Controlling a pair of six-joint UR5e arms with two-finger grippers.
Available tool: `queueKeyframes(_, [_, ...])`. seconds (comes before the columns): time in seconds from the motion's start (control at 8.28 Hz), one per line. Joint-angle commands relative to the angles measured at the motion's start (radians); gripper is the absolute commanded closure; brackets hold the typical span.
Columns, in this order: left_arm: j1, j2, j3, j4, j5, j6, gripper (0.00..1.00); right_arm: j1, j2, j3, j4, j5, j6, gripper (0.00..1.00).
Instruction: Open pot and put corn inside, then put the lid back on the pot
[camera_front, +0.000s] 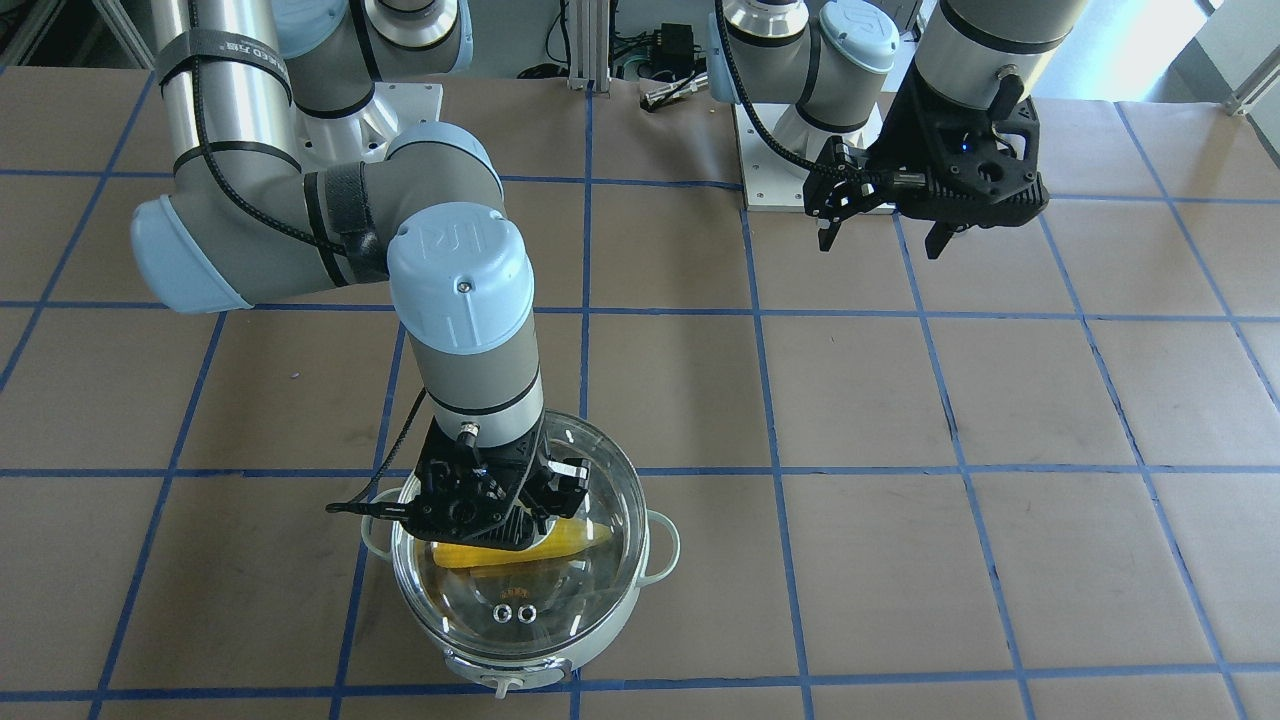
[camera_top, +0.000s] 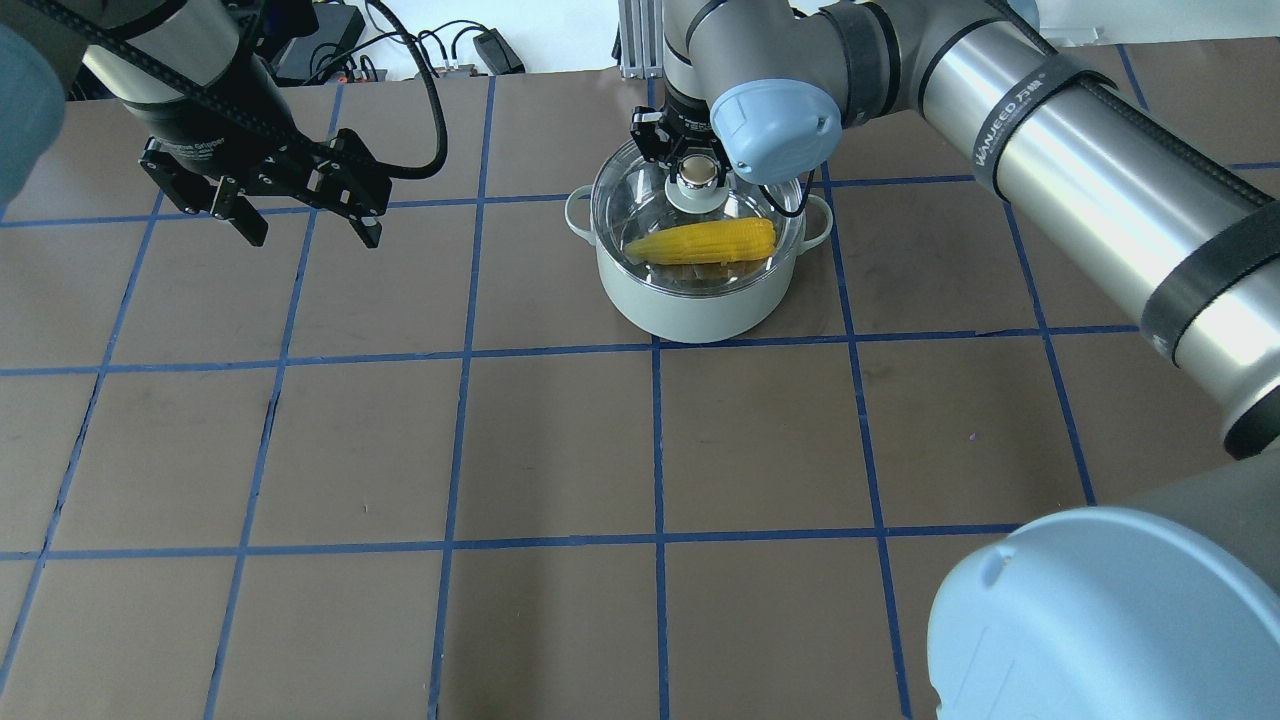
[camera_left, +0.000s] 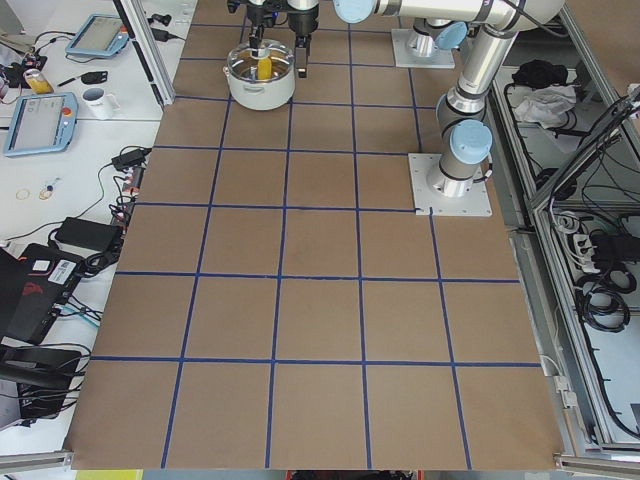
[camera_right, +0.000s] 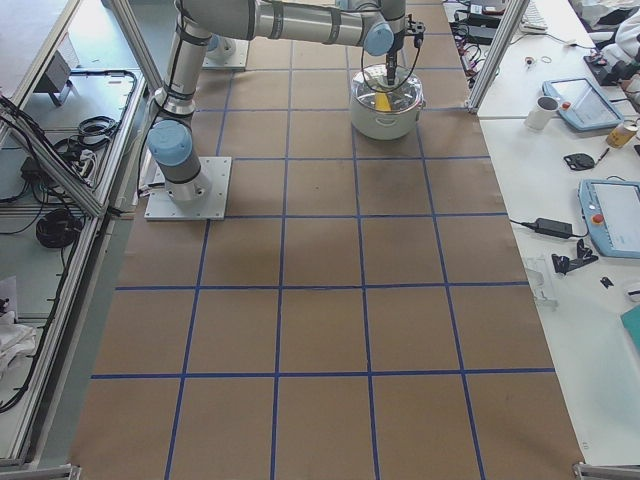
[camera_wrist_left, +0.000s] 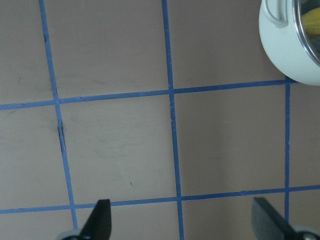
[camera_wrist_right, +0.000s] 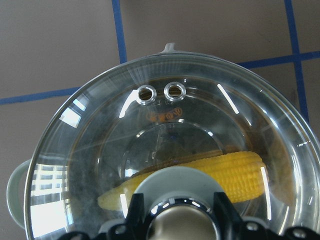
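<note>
The pale green pot (camera_top: 700, 310) stands at the table's far middle, but at the near side, left of the middle, in the front view (camera_front: 600, 650). The yellow corn (camera_top: 705, 242) lies inside it, seen through the glass (camera_wrist_right: 235, 170). The clear glass lid (camera_top: 640, 200) rests on the pot's rim, its two vent holes (camera_wrist_right: 160, 92) on the side away from the robot. My right gripper (camera_top: 698, 172) is straight above the pot, its fingers (camera_wrist_right: 135, 210) closed on both sides of the lid's knob (camera_wrist_right: 182, 225). My left gripper (camera_top: 305, 225) hangs open and empty above the table, far to the left of the pot.
The brown table top carries a grid of blue tape lines (camera_top: 655, 440). The arms' base plates (camera_front: 800, 170) are at the robot's side. Cables and a power box (camera_front: 675, 45) lie beyond the table edge. The pot's edge shows in the left wrist view (camera_wrist_left: 285, 45).
</note>
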Motion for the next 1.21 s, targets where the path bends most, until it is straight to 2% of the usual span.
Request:
queueKeyframes(0.0, [0.0,-0.001,-0.001,-0.002,0.0,-0.002,0.0,0.0,0.0,0.002,-0.009,-0.003,-0.001,0.66])
queueKeyframes(1.09, [0.0,-0.013,-0.001,-0.002,0.0,0.0,0.0,0.0,0.0,0.025,-0.036,-0.008,-0.016,0.66])
